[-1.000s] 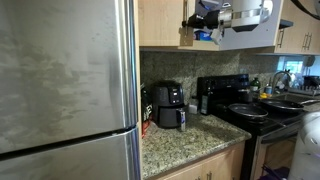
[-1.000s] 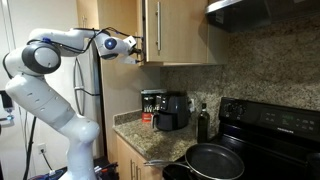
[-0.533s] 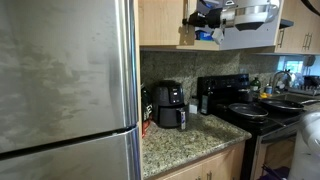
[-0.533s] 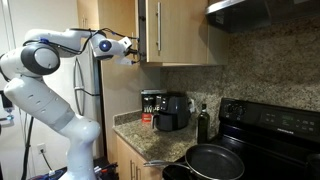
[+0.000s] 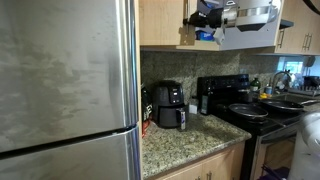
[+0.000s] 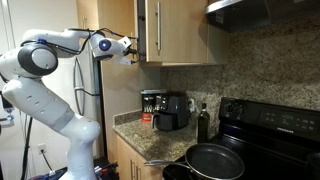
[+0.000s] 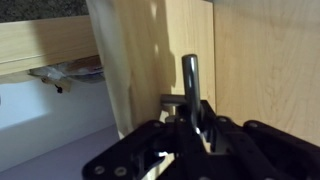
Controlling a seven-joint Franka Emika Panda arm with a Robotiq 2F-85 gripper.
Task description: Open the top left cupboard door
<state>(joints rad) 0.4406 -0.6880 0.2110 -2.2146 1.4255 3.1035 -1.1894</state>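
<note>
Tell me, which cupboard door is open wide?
The top left cupboard door, with the tool at its bar handle; it stands wide open, the neighbouring door sits shut.

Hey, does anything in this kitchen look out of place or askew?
Only the top left cupboard door: it stands wide open, with the end effector at its bar handle. Nothing looks spilled or damaged.

On my feed I count one pincer (image 6: 136, 50) and one bar handle (image 7: 190, 75) right at it.
</note>
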